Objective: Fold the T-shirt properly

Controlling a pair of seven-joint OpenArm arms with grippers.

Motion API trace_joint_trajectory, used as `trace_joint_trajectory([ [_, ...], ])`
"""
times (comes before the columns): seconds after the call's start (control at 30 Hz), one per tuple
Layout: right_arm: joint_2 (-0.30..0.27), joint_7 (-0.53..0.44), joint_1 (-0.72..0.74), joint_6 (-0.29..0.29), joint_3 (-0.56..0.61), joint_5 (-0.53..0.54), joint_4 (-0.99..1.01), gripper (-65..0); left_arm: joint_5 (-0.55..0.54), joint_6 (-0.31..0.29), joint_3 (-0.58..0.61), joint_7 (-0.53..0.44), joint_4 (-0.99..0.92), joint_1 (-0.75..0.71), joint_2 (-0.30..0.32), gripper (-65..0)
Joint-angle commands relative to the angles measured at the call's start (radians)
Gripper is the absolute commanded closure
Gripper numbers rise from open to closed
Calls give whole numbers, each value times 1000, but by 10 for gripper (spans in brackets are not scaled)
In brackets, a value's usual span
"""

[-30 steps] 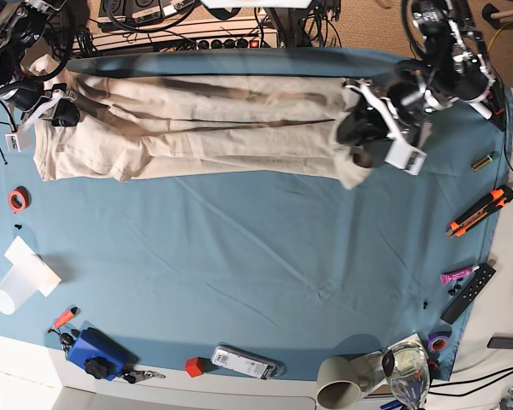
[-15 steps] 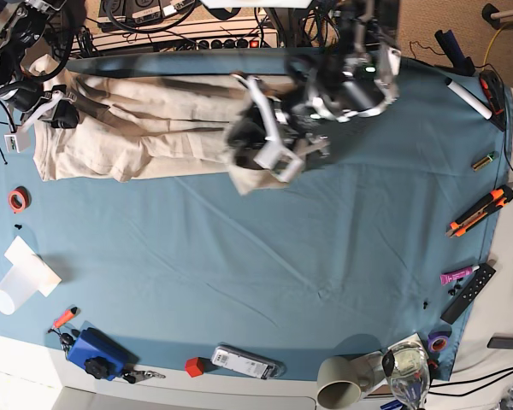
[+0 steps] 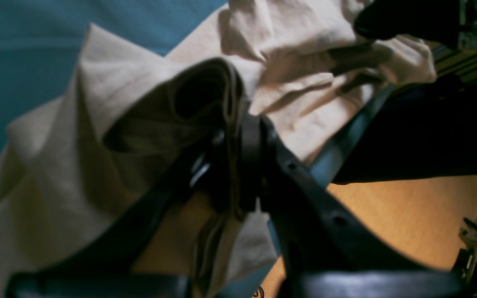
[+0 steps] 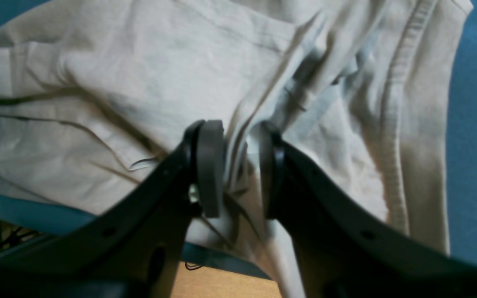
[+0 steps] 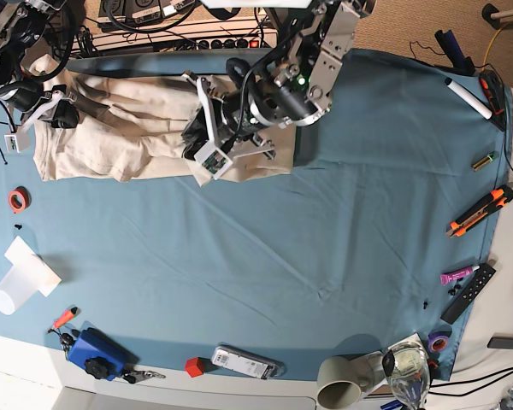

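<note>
The beige T-shirt (image 5: pixel 124 132) lies bunched along the far left of the teal table cloth (image 5: pixel 282 256). My left gripper (image 5: pixel 202 147) is over the shirt's middle, shut on a folded wad of its cloth (image 3: pixel 205 103). That doubled end lies over the rest of the shirt. At the shirt's far left end my right gripper (image 5: pixel 58 111) is part open around a ridge of fabric. In the right wrist view that ridge runs between the fingers (image 4: pixel 210 165), with the ribbed collar (image 4: pixel 393 124) just beside them.
A paper cup (image 5: pixel 17 286) and a red tape roll (image 5: pixel 17 200) sit at the left edge. A blue box (image 5: pixel 96 352), a mug (image 5: pixel 342 383) and a glass (image 5: pixel 408 369) line the front. An orange knife (image 5: pixel 479 211), a remote (image 5: pixel 468 293) and a marker (image 5: pixel 468 98) lie on the right.
My left arm has swept from the right side of the table to the left, carrying the shirt's right end over the rest of it. The right arm has stayed still.
</note>
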State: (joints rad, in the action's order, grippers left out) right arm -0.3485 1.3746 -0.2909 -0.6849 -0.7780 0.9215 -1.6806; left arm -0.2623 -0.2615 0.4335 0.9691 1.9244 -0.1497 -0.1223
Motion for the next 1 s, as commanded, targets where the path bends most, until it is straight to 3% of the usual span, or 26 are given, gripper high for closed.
trace_joint_trajectory([
  [0.0, -20, -23, 6, -2, -9, 20, -16, -157, -17, -3, 5, -27, 13, 13, -16, 0],
  [0.17, -20, -31, 6, -2, -9, 20, -16, -157, -19, -6, 5, -28, 7, 17, -16, 0],
  [0.3, -20, -40, 6, -2, -9, 20, -16, -157, -35, -19, 5, -27, 8, 17, -16, -263],
  [0.37, -20, -40, 6, -3, -9, 20, -16, -157, -74, -19, 5, -27, 8, 17, -16, -300],
  [0.57, -20, -43, 6, -3, -9, 20, -16, -157, -135, -19, 8, 26, 48, 17, -35, -288],
  [0.87, -21, -55, 6, -4, -9, 25, -16, -157, 82, 91, 7, 124, 72, 16, -35, 0],
  [0.97, -34, -59, 6, -13, -10, 72, -16, -157, 119, 91, 7, 158, 72, 16, -35, 0],
])
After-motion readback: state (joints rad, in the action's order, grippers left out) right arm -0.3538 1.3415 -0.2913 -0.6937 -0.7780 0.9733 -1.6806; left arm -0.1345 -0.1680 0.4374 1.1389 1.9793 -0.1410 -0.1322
